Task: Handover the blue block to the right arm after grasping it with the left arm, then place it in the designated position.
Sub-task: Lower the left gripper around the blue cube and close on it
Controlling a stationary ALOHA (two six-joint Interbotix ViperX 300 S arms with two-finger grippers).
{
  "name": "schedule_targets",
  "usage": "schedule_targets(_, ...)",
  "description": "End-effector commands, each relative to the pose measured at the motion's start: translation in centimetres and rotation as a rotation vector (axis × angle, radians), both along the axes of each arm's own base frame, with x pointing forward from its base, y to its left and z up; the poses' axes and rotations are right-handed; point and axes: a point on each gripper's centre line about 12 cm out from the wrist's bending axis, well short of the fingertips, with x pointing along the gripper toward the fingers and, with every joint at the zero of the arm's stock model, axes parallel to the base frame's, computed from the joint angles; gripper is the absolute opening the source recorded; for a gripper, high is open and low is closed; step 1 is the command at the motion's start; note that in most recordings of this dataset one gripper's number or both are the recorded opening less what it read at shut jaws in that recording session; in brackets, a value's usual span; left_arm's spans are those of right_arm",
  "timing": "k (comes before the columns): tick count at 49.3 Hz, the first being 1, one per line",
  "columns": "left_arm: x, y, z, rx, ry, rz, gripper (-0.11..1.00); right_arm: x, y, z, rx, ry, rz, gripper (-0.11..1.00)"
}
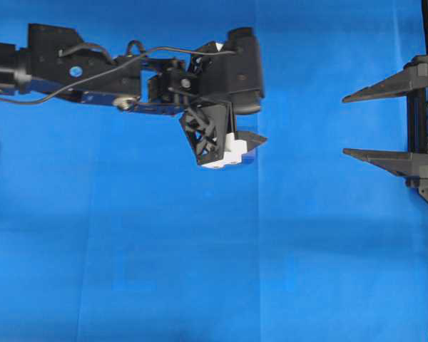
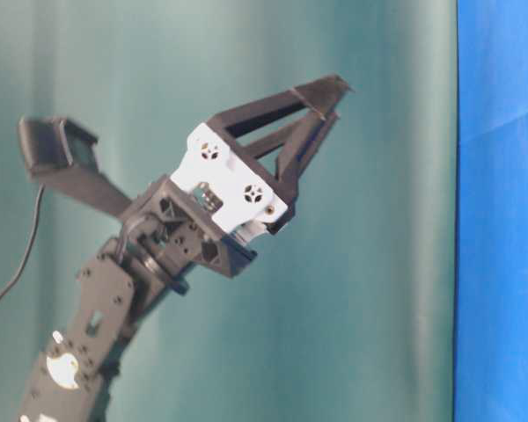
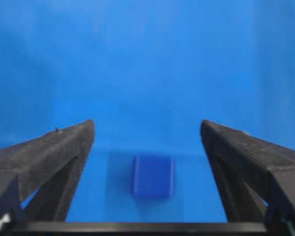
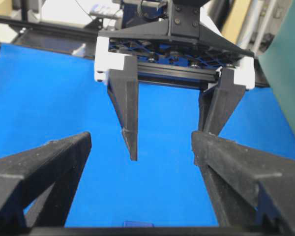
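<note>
From the left wrist view I had the block (image 3: 153, 176) lying flat on the blue cloth (image 3: 147, 73), loose, at about six o'clock in the picture and squarely between the fingers of my left hand (image 3: 147, 130), touching neither. That hand stood wide open, holding nothing. Overhead it hung over the middle of the counter, pointing down at a slant, and it hid only part of the block from that view. The right hand (image 1: 351, 125) waited at three o'clock, well apart, jaws also spread wide and empty.

I judged the block to be light and rigid, a small cube with rounded edges, far narrower than the hand's span. Its faces looked smooth, so I expected it could slip or twist if pinched near a corner. I meant to take it across two opposite flat sides, centred on the pads. Low on the fingers would leave some block free for the right hand at the handover.
</note>
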Motion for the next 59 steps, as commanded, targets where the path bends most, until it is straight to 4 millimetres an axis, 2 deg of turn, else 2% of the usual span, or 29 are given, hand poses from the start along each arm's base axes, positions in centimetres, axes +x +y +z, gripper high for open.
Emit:
schedule_targets(1,0.57,-0.46,2.03,0.004,0.026,-0.013,0.91,0.27,-0.04,0.92,0.003,-0.014,-0.002,0.95)
schedule_targets(8,1.10,-0.73,2.14,0.010,0.064,-0.026,0.91,0.27,-0.04,0.83,0.005,-0.006,-0.002,0.95)
schedule_targets(59,1.08,-0.74,2.12,0.010,0.065,-0.027,0.91,0.27,-0.04,0.88,0.003,-0.011,-0.002,0.95)
